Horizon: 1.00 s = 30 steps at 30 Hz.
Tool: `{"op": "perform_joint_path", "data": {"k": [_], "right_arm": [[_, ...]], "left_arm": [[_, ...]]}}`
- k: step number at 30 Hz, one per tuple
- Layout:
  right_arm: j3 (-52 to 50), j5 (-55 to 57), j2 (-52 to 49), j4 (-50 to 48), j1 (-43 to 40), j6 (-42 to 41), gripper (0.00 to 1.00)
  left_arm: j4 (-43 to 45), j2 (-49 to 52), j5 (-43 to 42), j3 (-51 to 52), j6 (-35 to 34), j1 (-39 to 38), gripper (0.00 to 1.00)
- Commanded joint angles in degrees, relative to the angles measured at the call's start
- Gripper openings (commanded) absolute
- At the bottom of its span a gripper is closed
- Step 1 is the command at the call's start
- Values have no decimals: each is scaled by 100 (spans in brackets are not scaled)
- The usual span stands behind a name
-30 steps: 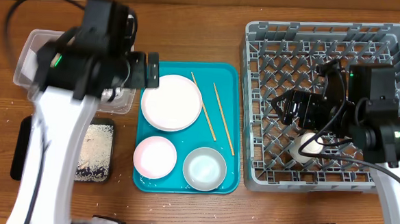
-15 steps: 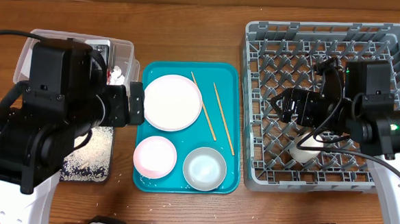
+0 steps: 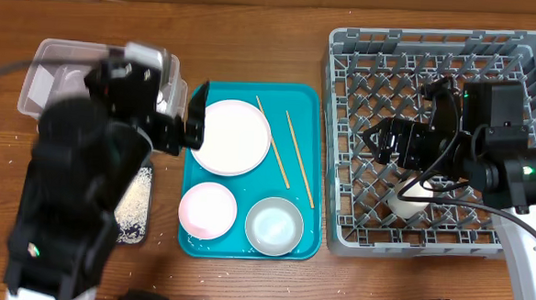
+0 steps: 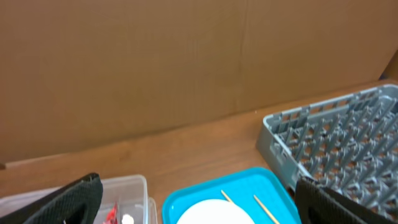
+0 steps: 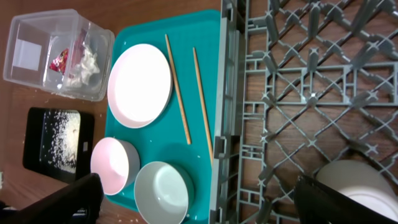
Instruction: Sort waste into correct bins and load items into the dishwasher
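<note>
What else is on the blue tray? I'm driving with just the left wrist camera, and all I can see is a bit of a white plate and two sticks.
Observer: The overhead view shows two bowls on the tray, on the side of the white plate that your picture cuts off. There is a pink bowl and a pale green bowl. Both look empty.
Operator: Is anything inside the grey rack? I only see its corner.
Observer: Yes, one thing. A white cup sits in the rack, toward the near side. The other slots that can be seen are bare.
</note>
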State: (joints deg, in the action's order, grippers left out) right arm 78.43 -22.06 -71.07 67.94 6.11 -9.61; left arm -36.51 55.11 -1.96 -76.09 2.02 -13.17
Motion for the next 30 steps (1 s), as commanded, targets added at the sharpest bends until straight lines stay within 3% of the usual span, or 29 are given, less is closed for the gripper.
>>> {"op": "perform_joint_path", "data": {"k": [1,6,11,20,26,30], "right_arm": [[105,17,-7,-35,31,4,100],[105,17,-7,-35,31,4,100],[103,17,-7,-35,31,7,100],[103,17,-7,-35,31,4,100],[105,17,-7,-37,31,4,100],[103,17,-7,-35,31,4,100]], "left_arm": [[820,-1316,87,1897,188,-24,100],[2199,-2896,85,4089,136,-24,100],[3008,-4199,87,5571,42,-24,100],[3161,-5438,79,6883,-227,367,100],[3860,-5493,39,7591,-466,588,100],[3377,-5493,57,7584,-461,608,100]]}}
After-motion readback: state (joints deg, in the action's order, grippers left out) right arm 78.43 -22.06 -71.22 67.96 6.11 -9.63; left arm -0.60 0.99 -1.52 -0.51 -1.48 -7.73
